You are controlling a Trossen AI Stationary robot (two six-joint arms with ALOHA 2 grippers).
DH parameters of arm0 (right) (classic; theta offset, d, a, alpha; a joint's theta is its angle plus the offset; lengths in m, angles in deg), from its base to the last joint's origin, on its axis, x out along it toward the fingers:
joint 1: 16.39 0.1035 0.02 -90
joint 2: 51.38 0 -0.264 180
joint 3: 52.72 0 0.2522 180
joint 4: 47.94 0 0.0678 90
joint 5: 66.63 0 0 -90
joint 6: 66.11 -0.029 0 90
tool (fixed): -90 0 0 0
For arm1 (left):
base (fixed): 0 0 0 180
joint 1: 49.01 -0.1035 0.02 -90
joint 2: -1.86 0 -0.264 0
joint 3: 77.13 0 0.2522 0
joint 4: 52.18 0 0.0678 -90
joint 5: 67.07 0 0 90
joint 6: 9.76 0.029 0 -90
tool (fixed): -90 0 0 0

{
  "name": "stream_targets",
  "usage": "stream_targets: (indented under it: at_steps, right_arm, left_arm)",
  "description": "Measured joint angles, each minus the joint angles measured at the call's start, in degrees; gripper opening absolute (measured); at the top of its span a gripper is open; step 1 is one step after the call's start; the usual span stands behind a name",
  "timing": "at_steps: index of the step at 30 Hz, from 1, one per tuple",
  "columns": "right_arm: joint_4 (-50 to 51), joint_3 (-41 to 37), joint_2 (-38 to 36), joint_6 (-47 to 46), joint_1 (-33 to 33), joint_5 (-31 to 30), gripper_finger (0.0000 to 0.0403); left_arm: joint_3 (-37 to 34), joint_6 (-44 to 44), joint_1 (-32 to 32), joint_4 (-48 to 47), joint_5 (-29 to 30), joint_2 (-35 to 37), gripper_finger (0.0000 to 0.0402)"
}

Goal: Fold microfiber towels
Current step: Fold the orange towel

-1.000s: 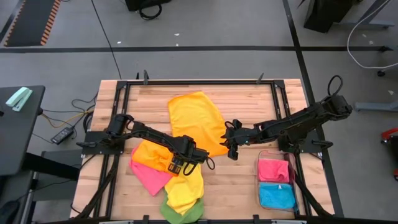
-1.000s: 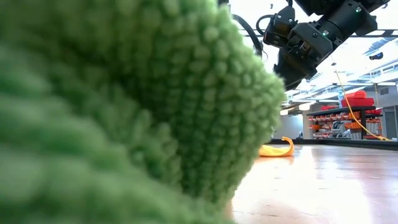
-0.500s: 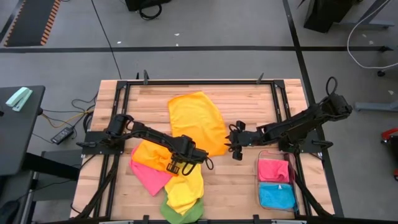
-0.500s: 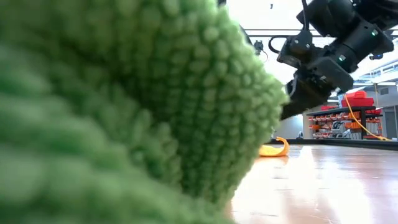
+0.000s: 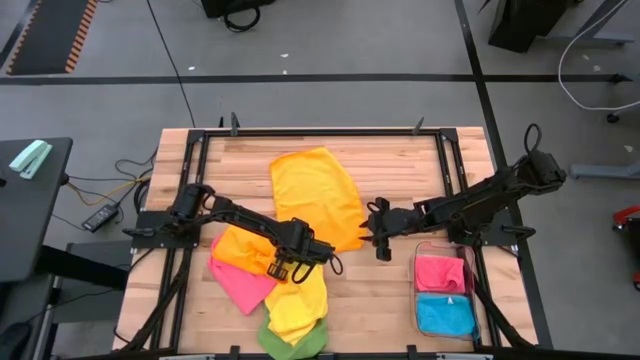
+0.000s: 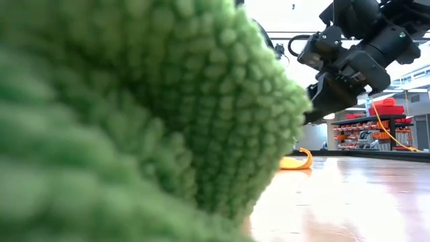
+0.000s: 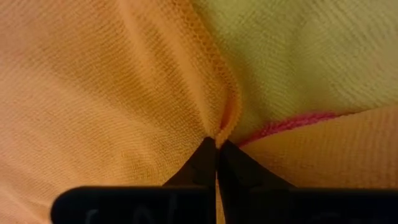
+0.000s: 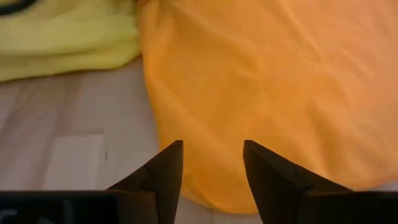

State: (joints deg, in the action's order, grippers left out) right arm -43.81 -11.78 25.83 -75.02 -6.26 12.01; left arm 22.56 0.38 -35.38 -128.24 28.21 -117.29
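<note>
One orange towel (image 5: 315, 195) lies spread flat in the middle of the table. My right gripper (image 5: 378, 240) stands open over its near right corner (image 8: 280, 74), nothing between the fingers. Nearer the front lies a heap: a second orange towel (image 5: 238, 250), a pink one (image 5: 240, 285), a yellow one (image 5: 300, 305) and a green one (image 5: 290, 345). My left gripper (image 5: 285, 268) points down into the heap, shut on the spread orange towel's near left corner. In the low view the green towel (image 6: 134, 121) fills most of the picture. My left gripper pinches the hemmed edge (image 7: 227, 121) of the spread orange towel between its two fingertips, coming from above and pointing down. The cloth puckers into folds toward the fingers. The second orange towel lies on the heap, over the yellow towel (image 7: 311, 50) and the pink one (image 7: 292, 122).
A clear plastic bin (image 5: 420, 300) at the table's near right holds a folded pink towel (image 5: 440, 272) and a folded blue one (image 5: 445, 315). Bare wood (image 5: 370, 290) lies between the heap and the bin. A black frame (image 5: 300, 132) runs along the table's edges.
My left gripper has shut on the spread orange towel's edge without moving from its place. My right gripper has sunk toward the spread orange towel's near right corner and tipped a little.
</note>
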Motion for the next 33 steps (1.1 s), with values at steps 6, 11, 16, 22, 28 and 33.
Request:
stream_targets:
  at_steps: [6,11,16,22,28,33]
  right_arm:
    - [-3.2,0.0,4.5,0.1,-3.5,6.0,0.0210]
    - [-3.1,0.0,10.5,0.6,-3.7,8.2,0.0217]
    - [-3.7,0.1,11.9,1.0,-2.7,11.9,0.0203]
    - [-1.7,-0.1,8.7,1.0,-2.7,16.6,0.0180]
    - [-1.2,0.0,7.9,1.7,-2.3,18.1,0.0169]
    - [-0.8,0.0,10.1,4.4,-1.0,17.9,0.0168]
  left_arm:
    - [0.0,-0.5,-1.0,0.1,0.0,0.0,0.0038]
    - [0.0,-2.0,-1.0,0.2,0.0,0.0,0.0027]
    - [0.0,-2.4,-0.9,0.3,0.0,0.0,0.0011]
    - [0.0,-3.2,-0.9,0.3,0.0,0.0,0.0032]
    - [0.0,-3.2,-0.9,0.6,0.0,0.0,0.0025]
    - [0.0,-3.2,-0.9,0.6,0.0,0.0,0.0012]
